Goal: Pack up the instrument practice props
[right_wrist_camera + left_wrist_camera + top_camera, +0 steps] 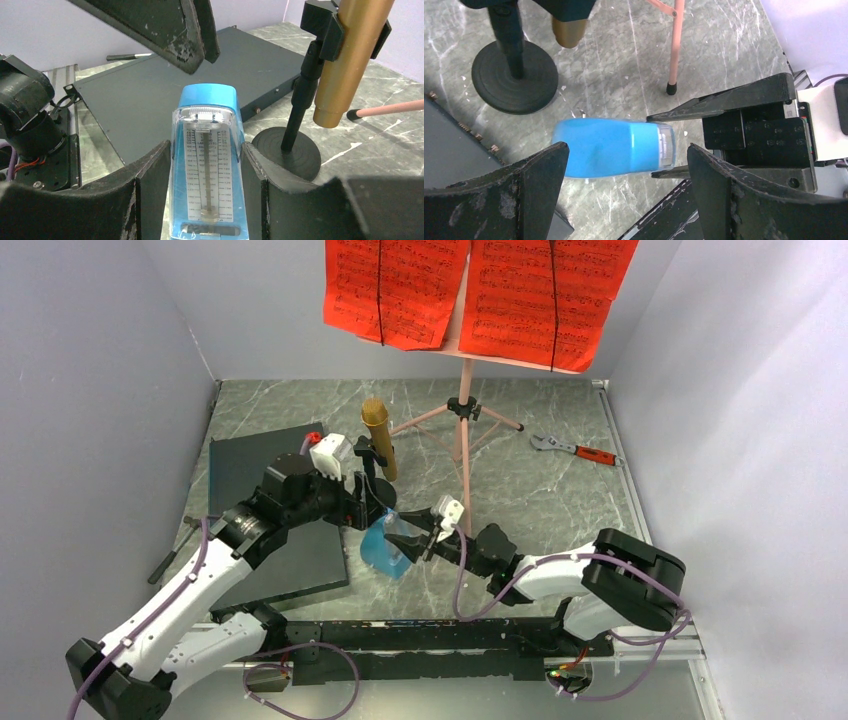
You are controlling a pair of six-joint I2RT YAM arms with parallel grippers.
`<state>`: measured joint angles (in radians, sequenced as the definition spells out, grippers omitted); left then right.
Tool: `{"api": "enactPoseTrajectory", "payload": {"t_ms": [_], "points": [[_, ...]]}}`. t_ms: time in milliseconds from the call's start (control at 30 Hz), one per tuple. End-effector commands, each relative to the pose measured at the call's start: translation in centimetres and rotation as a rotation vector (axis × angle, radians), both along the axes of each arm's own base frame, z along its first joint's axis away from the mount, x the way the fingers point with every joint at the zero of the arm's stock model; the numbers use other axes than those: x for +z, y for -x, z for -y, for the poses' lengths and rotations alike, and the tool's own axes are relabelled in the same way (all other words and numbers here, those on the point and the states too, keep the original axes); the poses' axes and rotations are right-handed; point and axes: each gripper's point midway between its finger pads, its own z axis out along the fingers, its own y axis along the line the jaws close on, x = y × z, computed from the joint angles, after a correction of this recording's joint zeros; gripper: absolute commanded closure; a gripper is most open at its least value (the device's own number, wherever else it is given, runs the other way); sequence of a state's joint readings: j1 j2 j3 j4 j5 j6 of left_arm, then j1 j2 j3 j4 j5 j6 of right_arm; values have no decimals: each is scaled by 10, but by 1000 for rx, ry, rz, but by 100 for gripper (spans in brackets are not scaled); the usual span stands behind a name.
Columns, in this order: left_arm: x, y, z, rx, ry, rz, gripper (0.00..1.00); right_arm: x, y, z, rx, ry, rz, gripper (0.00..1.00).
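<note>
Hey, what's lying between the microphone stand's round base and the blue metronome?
Nothing but bare marble tabletop; the left wrist view shows the round base and the blue metronome apart.

The metronome is showing a bright blue body and a clear front, with a white scale behind it carrying fine black marks. The sheet-music pages are glowing red under rows of black notation, and the music stand is showing pale pink. The microphone is gleaming gold on its black stand. The table is showing grey-green marble with white veins. The slab is looking dark grey, and the wrench is showing a red handle and a silver head. The left gripper and the right gripper are showing black, pale-scuffed fingers.
</note>
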<state>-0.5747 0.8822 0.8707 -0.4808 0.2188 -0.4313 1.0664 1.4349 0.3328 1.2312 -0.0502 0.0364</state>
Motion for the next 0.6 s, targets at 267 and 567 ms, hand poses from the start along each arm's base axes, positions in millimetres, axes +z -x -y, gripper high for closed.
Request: {"api": "enactPoseTrajectory", "payload": {"t_ms": [267,567], "points": [[6,0,19,-34,-70,65,6,-117,17,11,45,371,-255,100],[-16,0,21,-18,-160,34,6,-124,20,14,44,383,-293,99]]}}
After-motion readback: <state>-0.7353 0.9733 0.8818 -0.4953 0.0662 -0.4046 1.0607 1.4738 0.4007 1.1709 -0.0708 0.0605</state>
